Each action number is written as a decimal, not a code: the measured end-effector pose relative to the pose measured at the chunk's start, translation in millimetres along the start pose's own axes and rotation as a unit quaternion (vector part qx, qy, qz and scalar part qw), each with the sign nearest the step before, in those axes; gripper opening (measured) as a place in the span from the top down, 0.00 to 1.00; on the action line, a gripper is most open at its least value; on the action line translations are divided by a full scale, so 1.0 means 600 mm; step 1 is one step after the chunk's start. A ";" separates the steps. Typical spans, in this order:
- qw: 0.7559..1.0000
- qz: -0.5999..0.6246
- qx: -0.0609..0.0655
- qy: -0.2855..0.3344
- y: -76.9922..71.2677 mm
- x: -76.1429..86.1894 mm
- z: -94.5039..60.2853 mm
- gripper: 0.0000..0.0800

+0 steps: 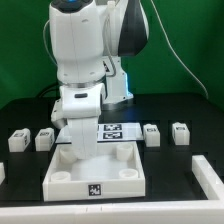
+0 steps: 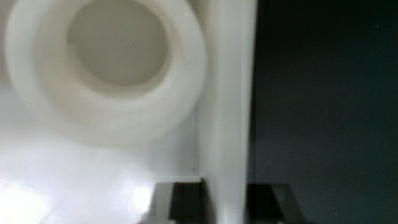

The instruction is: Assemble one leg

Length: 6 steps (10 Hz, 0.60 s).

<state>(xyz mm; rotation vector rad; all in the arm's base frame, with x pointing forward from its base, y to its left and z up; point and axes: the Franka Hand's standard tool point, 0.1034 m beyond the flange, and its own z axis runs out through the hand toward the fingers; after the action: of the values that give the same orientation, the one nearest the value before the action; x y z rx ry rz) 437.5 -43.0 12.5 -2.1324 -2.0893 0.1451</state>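
Two white legs (image 1: pixel 18 140) (image 1: pixel 45 138) lie on the black table at the exterior view's left, and two more legs (image 1: pixel 151 133) (image 1: pixel 180 132) lie at its right, all untouched. My gripper (image 1: pixel 75 141) is down at the far left corner of the large flat white square piece (image 1: pixel 97 175). In the wrist view my gripper (image 2: pixel 231 205) has its dark fingers (image 2: pixel 192 203) on either side of that piece's thin raised edge (image 2: pixel 228 120), pressed against it. A round corner hole (image 2: pixel 121 55) shows just beside it.
The marker board (image 1: pixel 116 130) lies behind the square piece, between the leg pairs. A white bar (image 1: pixel 206 173) sits at the exterior view's right front, and another white part (image 1: pixel 2 172) at the left edge. A green backdrop stands behind the table.
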 end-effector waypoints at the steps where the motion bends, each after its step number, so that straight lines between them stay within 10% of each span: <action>1: 1.000 0.000 0.000 0.000 0.000 0.000 0.000 0.90; 6: 1.000 0.009 -0.007 0.001 0.019 0.012 -0.006 0.90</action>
<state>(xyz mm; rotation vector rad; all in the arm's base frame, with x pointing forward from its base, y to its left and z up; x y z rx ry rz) 449.3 -36.4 14.1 -2.1596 -2.0771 0.1306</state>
